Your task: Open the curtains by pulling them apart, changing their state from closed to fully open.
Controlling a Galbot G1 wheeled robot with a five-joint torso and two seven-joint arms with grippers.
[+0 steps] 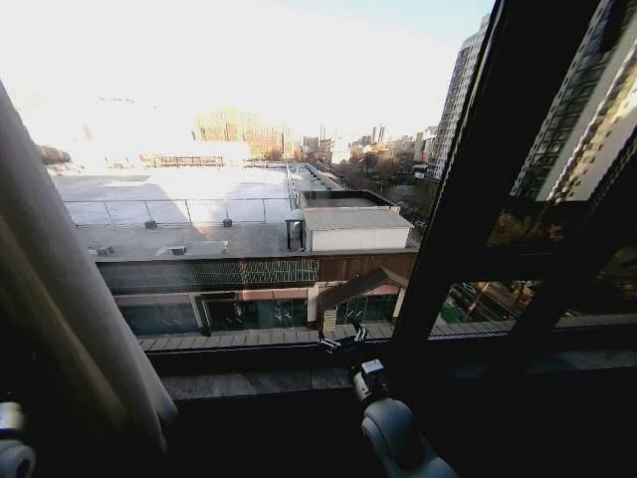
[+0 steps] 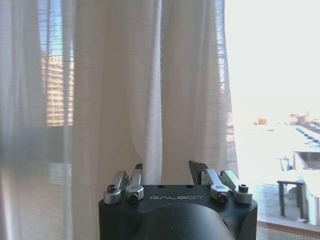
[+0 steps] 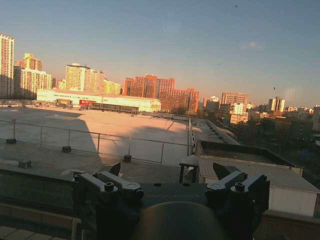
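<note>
My left gripper [image 2: 171,172] is spread open just before the curtains [image 2: 150,90], gripping no fabric. My right gripper [image 3: 170,172] is open too, facing bare window glass [image 3: 160,60]. From the head, curtains [image 1: 60,299] bunch at my left.

The left gripper [image 2: 170,172] sits on a round black body with the word GALBOT in pale letters. It has shiny silver link bars with small dark screws, and short black fingers [image 2: 198,170]. The right gripper [image 3: 169,172] looks the same, with dark metal links and round bolts on top. The right arm [image 1: 393,428] is smooth, grey and rounded, with a silver joint
</note>
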